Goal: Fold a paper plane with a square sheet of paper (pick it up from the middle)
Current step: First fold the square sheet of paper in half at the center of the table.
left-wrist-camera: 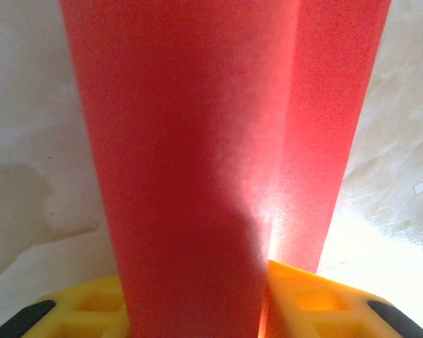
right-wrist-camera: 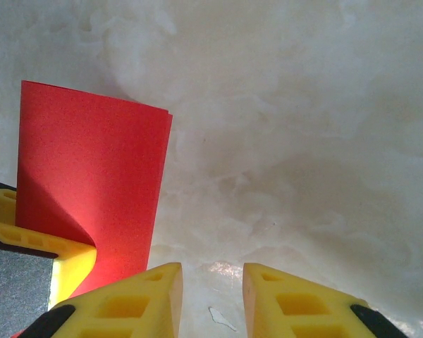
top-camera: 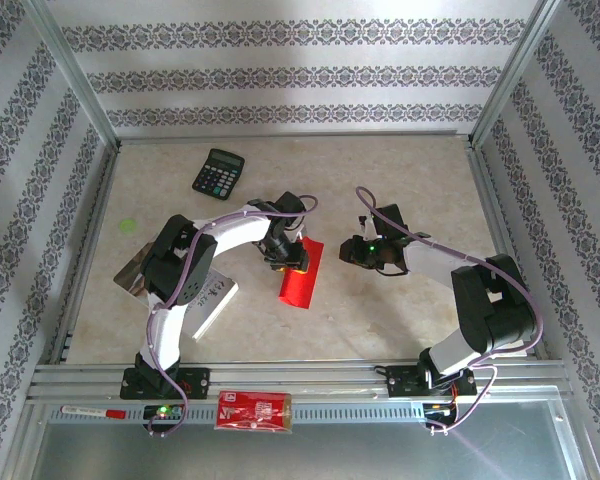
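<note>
The square sheet of paper (top-camera: 302, 281) is bright red and folded into a long double-layered strip, lying slantwise mid-table. My left gripper (top-camera: 285, 255) is part open around the middle of its left side. In the left wrist view the sheet of paper (left-wrist-camera: 197, 141) rises from between the yellow fingers (left-wrist-camera: 317, 303) of the left gripper (left-wrist-camera: 197, 313). My right gripper (top-camera: 352, 250) hovers to the right of the sheet, apart from it. It stands open (right-wrist-camera: 211, 296) over bare table, with the sheet (right-wrist-camera: 92, 183) at its left. The paper plane is out of view.
A black calculator (top-camera: 218, 173) lies at the back left. A white booklet (top-camera: 215, 300) and a silvery object (top-camera: 135, 272) sit by the left arm. A red printed packet (top-camera: 252, 411) and a pen (top-camera: 95, 411) rest on the front rail. A small white scrap (right-wrist-camera: 222, 320) lies under the right gripper.
</note>
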`<move>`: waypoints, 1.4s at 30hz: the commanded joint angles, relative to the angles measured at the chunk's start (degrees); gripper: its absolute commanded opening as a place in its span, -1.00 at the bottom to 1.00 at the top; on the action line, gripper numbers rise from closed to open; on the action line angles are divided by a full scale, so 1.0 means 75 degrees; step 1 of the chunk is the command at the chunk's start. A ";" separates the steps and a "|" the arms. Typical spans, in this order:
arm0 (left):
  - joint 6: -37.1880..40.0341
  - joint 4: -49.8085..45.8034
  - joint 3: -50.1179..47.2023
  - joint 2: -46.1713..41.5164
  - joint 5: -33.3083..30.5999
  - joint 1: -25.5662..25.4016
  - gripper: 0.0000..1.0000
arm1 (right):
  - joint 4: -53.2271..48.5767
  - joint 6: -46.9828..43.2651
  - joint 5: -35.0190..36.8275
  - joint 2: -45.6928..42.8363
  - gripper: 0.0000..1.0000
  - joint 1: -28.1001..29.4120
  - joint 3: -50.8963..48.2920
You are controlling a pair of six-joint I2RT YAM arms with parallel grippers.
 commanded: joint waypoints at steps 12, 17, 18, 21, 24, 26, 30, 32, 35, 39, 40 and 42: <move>0.0323 -0.0229 -0.0186 0.0926 -0.0927 -0.0297 -0.22 | 0.0035 0.0034 0.0043 0.0070 -0.43 0.0020 0.0148; 0.0372 -0.0287 -0.0153 0.0987 -0.0983 -0.0326 -0.21 | 0.0042 0.0027 0.0043 0.0087 -0.43 0.0020 0.0154; 0.0370 -0.0290 -0.0143 0.0988 -0.0999 -0.0338 -0.21 | 0.0035 0.0035 0.0037 0.0089 -0.43 0.0020 0.0160; 0.0398 -0.0298 -0.0136 0.1003 -0.1019 -0.0344 -0.20 | 0.0053 0.0025 0.0021 0.0084 -0.43 0.0026 0.0169; 0.0433 -0.0299 -0.0126 0.0988 -0.1044 -0.0351 -0.20 | 0.0038 0.0038 0.0010 0.0086 -0.43 0.0024 0.0183; 0.0521 -0.0364 -0.0099 0.0989 -0.1075 -0.0351 -0.20 | 0.0043 0.0043 -0.0001 0.0094 -0.43 0.0026 0.0193; 0.0636 -0.0475 -0.0047 0.0989 -0.1126 -0.0351 -0.20 | 0.0035 0.0038 -0.0016 0.0108 -0.43 0.0020 0.0196; 0.0688 -0.0522 -0.0012 0.0994 -0.1145 -0.0351 -0.20 | 0.0046 0.0062 -0.0027 0.0112 -0.43 0.0026 0.0207; 0.0693 -0.0548 0.0038 0.1002 -0.1118 -0.0351 -0.19 | 0.0054 0.0063 -0.0039 0.0108 -0.43 0.0020 0.0218; 0.0590 -0.0490 0.0013 0.1015 -0.1076 -0.0351 -0.18 | 0.0053 0.0070 -0.0049 0.0111 -0.43 0.0020 0.0242; 0.0546 -0.0479 0.0008 0.1021 -0.1090 -0.0351 -0.18 | 0.0047 0.0067 -0.0047 0.0109 -0.43 0.0020 0.0237; 0.0444 -0.0437 -0.0014 0.1029 -0.1081 -0.0351 -0.18 | 0.0049 0.0070 -0.0042 0.0105 -0.44 0.0020 0.0242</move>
